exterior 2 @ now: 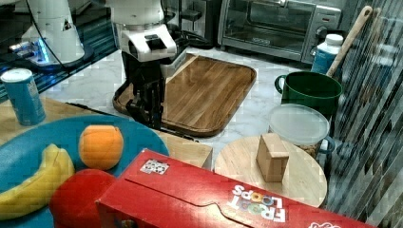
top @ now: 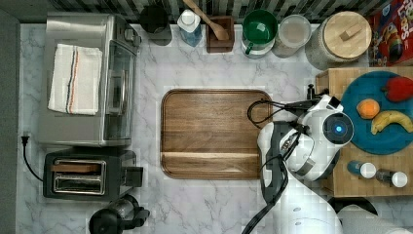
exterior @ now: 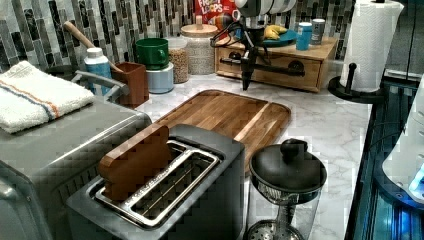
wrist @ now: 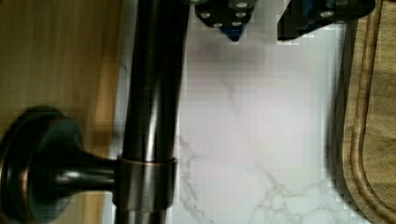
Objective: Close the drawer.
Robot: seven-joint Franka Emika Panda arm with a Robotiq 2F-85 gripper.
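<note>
claw [wrist: 261,23] fingers apart, gripping nothing, beside the bar handle [wrist: 152,93] | drawer [exterior: 270,62] at 3 o'clock of the wooden tray [top: 214,134] in the top view | front looks nearly flush; I judge only a final push remains

The arm [top: 311,141] hides the drawer [exterior: 272,62] front from above.

"FROOT LOOPS" on red cereal box [exterior 2: 228,199]

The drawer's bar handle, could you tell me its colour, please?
Dark bronze-black handle, clearest in the wrist view.
</note>
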